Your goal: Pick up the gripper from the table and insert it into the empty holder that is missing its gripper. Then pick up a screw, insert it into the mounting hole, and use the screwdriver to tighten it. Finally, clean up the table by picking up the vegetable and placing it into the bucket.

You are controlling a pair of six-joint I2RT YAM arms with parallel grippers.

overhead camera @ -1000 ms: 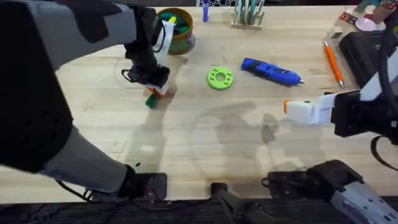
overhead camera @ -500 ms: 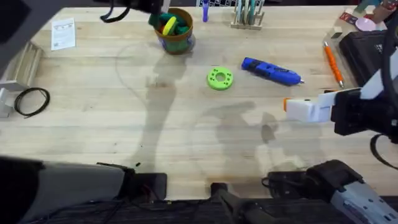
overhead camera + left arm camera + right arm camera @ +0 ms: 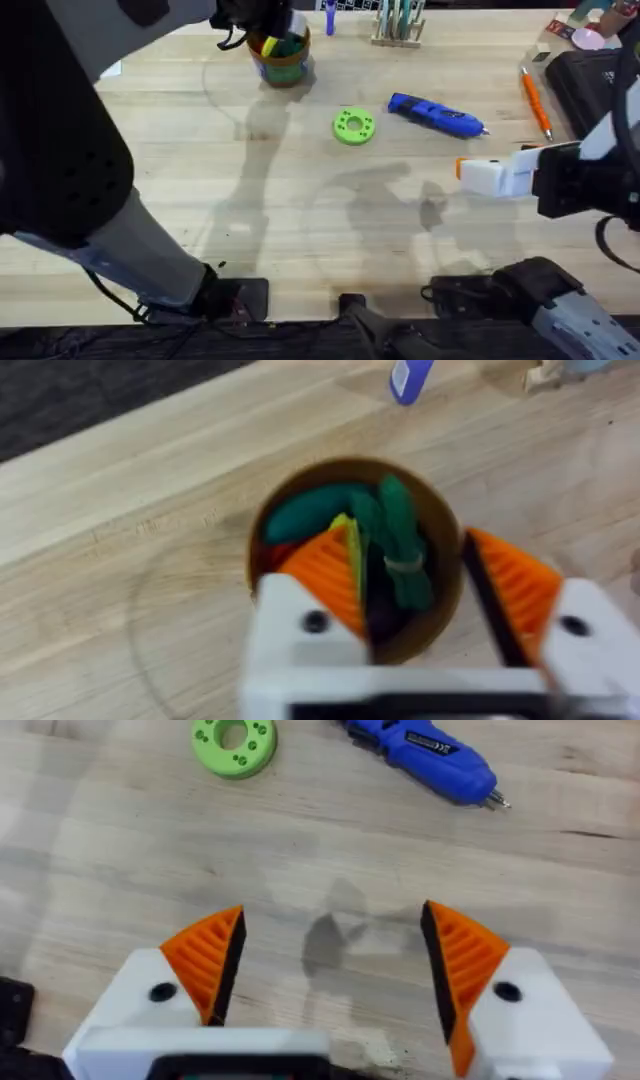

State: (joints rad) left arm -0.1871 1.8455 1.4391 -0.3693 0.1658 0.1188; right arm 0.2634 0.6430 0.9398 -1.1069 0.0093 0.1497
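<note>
- Dark-green and knotted, the vegetable (image 3: pixel 395 510) now lies inside the bucket (image 3: pixel 255 555) on top of the other toys. A second ago it was on the table (image 3: pixel 300 210), under my left gripper.
- In that second the left arm has swung up and forward. It now hangs over the bucket at the far edge of the table, and the spot where the vegetable lay is bare wood.
- The left gripper (image 3: pixel 410 550) is released. The wrist view shows its orange pads spread wide, one on each side of the bucket's mouth, with the vegetable loose between them and neither pad touching it. I read that as dropped, not carried.
- For the task, I judge the clean-up step as good as done. All I'd still do here is lift this arm clear without catching the rim.
- Moving right, the green disc (image 3: pixel 353 125) hasn't budged in the middle of the table.
- Just beyond it, the screwdriver (image 3: pixel 435 115) lies flat where it was, with its silver tip pointing right.
- Far right, the right gripper (image 3: pixel 333 920) hovers low over bare wood, unmoved across the last second. It's spread open and empty, and both fingers carry orange tips, so I see no bare holder there.
</note>
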